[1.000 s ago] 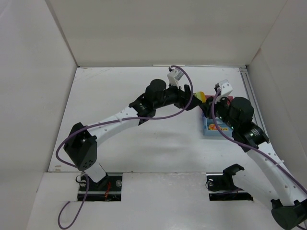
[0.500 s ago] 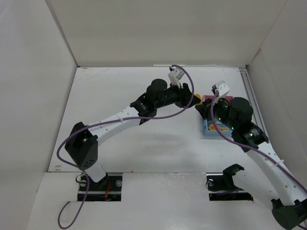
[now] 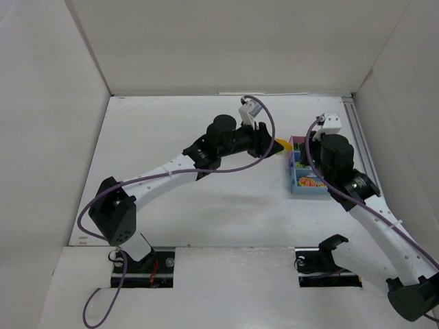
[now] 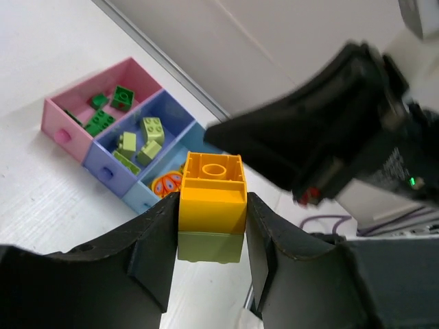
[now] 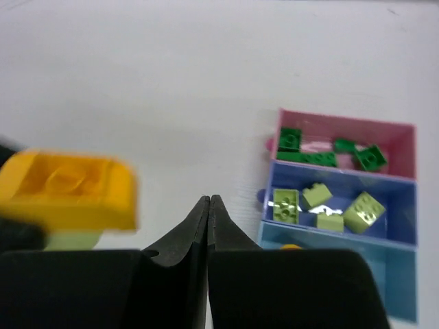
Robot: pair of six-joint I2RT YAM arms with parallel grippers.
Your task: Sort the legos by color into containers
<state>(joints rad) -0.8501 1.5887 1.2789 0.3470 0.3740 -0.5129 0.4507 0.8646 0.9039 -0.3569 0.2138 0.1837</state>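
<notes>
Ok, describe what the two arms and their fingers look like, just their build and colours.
Both arms have white link segments with small holes and bulky black joint housings. A purple cable loops along the left arm and another runs down the right arm. Each wrist carries a small white camera block. The left gripper and right gripper have matte black, angular, tapering fingers. A green light glows on the right arm's housing.

This looks like a robotics lab test cell rather than a home or shop. A bare white table (image 3: 206,199) is boxed in on three sides by plain white panels (image 3: 233,44). At the table's near edge, two arm bases sit bolted into cut-outs, and purple cables (image 3: 92,205) loop along the arms above it.
</notes>
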